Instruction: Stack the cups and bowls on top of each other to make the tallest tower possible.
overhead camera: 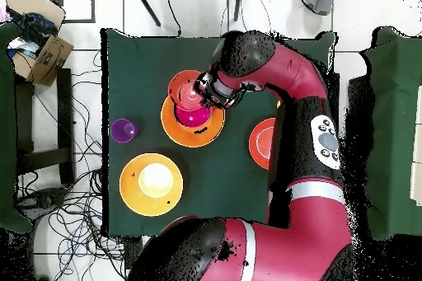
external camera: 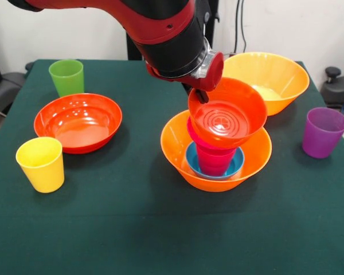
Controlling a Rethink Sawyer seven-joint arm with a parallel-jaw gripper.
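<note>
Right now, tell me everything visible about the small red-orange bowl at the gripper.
The small red-orange bowl is glossy plastic, round, with concentric rings moulded in its bottom. It is tilted, its opening turned toward the front camera. It is held over the pink pieces of the tower, above the blue bowl inside the large orange bowl. The gripper meets its upper rim; it is clamped.

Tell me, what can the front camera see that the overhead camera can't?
Only the front view shows the green cup and the whole yellow cup. Only the overhead view shows the cardboard box and cables on the floor. Both show the purple cup, the empty large orange bowl, and the tower with a tilted small red-orange bowl at the gripper.
</note>
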